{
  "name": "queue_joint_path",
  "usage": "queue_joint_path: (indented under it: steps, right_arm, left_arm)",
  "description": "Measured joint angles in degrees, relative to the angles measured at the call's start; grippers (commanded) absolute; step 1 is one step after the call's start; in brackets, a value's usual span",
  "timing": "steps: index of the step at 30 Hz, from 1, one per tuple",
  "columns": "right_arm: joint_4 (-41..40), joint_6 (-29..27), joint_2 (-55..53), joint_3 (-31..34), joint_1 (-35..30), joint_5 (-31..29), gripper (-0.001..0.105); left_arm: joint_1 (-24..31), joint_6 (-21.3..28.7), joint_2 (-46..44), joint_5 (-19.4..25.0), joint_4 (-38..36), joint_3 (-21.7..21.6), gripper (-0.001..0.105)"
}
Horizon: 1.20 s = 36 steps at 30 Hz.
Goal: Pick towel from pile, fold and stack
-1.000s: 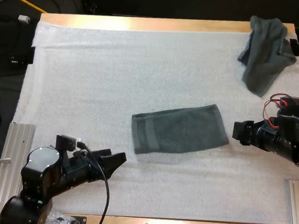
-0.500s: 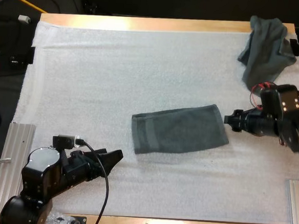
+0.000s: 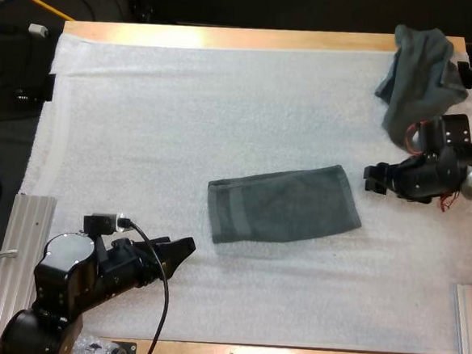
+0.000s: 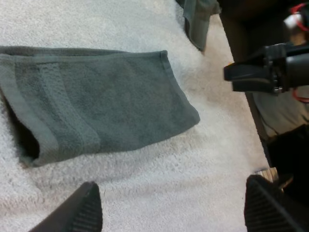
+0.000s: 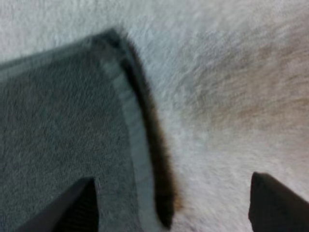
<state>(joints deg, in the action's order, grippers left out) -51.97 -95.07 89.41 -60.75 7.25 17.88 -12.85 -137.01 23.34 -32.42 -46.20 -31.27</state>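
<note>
High view shows the folded towel [image 3: 283, 205] lying on the mat [image 3: 143, 122], long axis left to right. The right gripper [image 3: 372, 177], spread open, sits just off its right end. The left gripper [image 3: 181, 250], also spread, is near its left.

Bright, even light covered the mat [image 3: 224, 111]; glare bleached the tabletop [image 3: 181, 35] strip at the frame's bottom; shadows were faint.

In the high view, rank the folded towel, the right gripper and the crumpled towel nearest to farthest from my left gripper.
1. The folded towel, mid-mat, nearest the left gripper.
2. The right gripper, beyond its right end.
3. The crumpled towel, far right corner.
</note>
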Motion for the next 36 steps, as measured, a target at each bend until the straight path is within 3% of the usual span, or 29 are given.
queue_joint_path:
  steps: [6, 13, 18, 25, 28, 36]
  right_arm:
    - [2.99, -1.63, 5.19, 0.0, 0.0, 9.45, 0.064]
    - [6.71, -1.67, 11.34, 0.0, 0.0, 11.08, 0.064]
    - [8.31, -0.92, 14.63, 0.0, 0.05, 17.17, 0.064]
    - [8.32, -0.07, 15.77, -0.28, 2.05, 20.49, 0.064]
    - [8.32, 0.91, 15.9, -0.28, 3.71, 20.98, 0.054]
    - [5.71, 4.3, 16.37, -0.13, 4.34, 15.68, 0.003]
  left_arm:
    - [0.0, 0.0, 0.0, 0.0, 0.0, 0.0, 0.06]
    - [0.0, 0.0, 0.0, -0.27, 0.0, 0.0, 0.06]
    - [0.0, 0.0, 0.0, -1.58, 0.0, 0.0, 0.06]
    - [0.0, 0.0, 0.0, -1.71, 0.0, 0.0, 0.06]
    - [0.0, 0.0, 0.0, -1.71, 0.0, 0.0, 0.06]
    - [0.0, 0.0, 0.0, -2.67, 0.0, 0.0, 0.06]
